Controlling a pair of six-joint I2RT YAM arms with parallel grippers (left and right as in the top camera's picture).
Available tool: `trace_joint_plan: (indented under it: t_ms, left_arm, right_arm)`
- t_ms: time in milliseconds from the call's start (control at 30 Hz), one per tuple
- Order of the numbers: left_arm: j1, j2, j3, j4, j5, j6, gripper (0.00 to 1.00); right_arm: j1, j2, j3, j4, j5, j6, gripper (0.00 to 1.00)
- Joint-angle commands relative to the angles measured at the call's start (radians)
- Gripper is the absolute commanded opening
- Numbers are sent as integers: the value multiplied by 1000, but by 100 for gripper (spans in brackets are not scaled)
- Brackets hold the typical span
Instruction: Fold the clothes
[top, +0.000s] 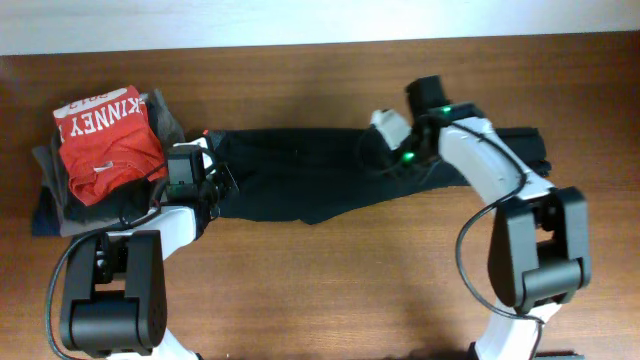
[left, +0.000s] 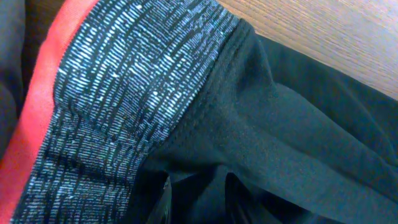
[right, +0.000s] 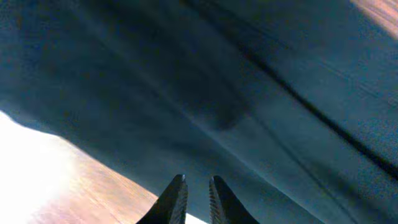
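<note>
Wood table under both arms. A red shirt lies left of the left gripper. That gripper sits at the grey waistband of the pants, and I cannot tell its grip. The pants stretch rightward to the right gripper. Its fingers are nearly together in the air above the cloth.

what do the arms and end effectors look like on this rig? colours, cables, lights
Left arm and right arm: white links with bulky black joint housings; black cables loop beside each. Two green lights glow near the right wrist. Right end effector: two dark tapered fingers. Left end effector: black, details unclear.
</note>
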Motion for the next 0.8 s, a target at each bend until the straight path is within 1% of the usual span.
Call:
trace_joint_plan:
  t_ms: [0,233,333,533,700,767]
  left_arm:
    - [4,18,5,-21,-34,19,29]
    - [4,18,5,-24,-34,19,29]
    - [4,18,5,-29,-34,19,30]
    - [4,18,5,-32,-34,19,30]
    - [4,18,5,-39,-34,19,30]
    - [4,18,5,-39,-34,19,30]
  right_arm:
    - [90,11,11,18,-35,-21,18]
    - [233,52,11,91,-36,-21,18]
    - [293,115,11,162,-35,-21,18]
    - [293,204,11,253,-10,-8,18]
    - [262,224,11,327,119,104,18]
    - [247,224,13,336,119,104,18]
